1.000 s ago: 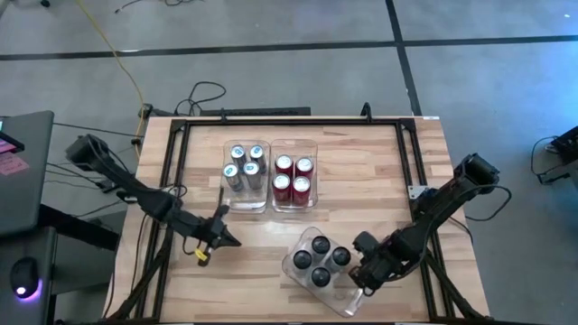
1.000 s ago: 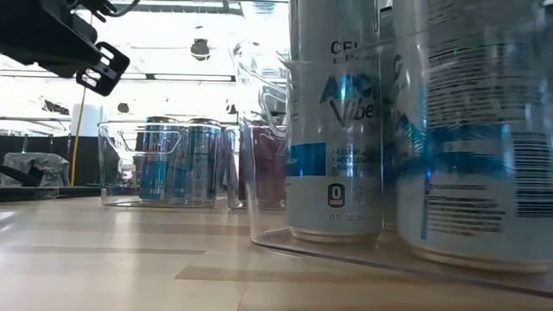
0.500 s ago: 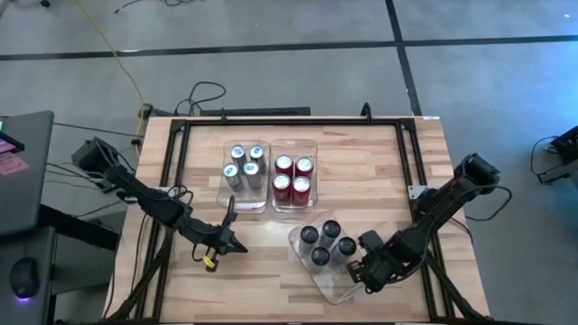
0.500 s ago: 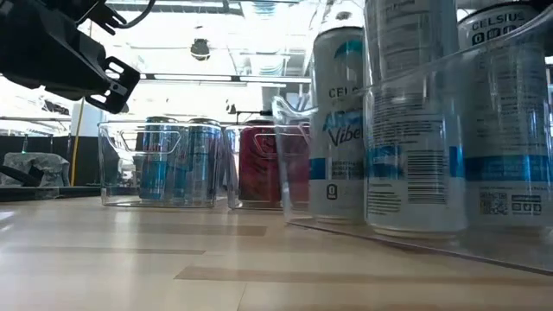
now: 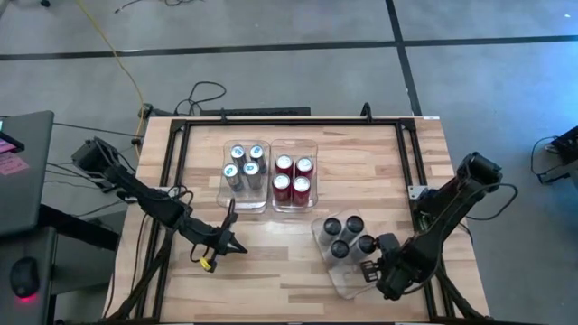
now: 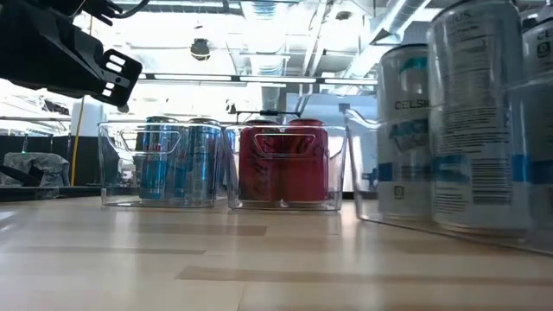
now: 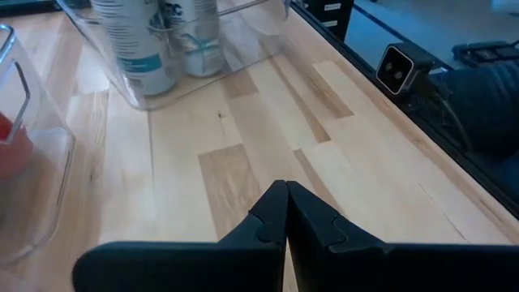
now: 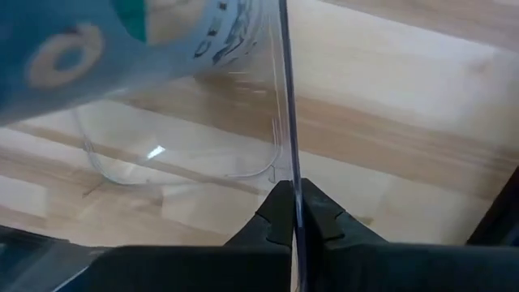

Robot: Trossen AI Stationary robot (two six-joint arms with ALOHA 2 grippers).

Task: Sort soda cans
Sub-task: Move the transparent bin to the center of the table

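- High view shows your right claw (image 5: 368,270) pinched shut on the wall of a clear bin (image 5: 348,278) holding four dark cans (image 5: 346,237), near the surface's (image 5: 361,171) front right.
- Two more bins sit side by side farther back: silver-blue cans (image 5: 244,165) and red cans (image 5: 293,176).
- Your left claw (image 5: 237,246) hovers closed and empty, front left.
- Sorting looks finished; you appear to be lining up the third bin. Next, slide it gently beside the red one without tipping cans.

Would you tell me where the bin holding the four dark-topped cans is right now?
In the high view, the bin sits front right, angled, below the red cans' bin, its wall pinched by the right gripper.
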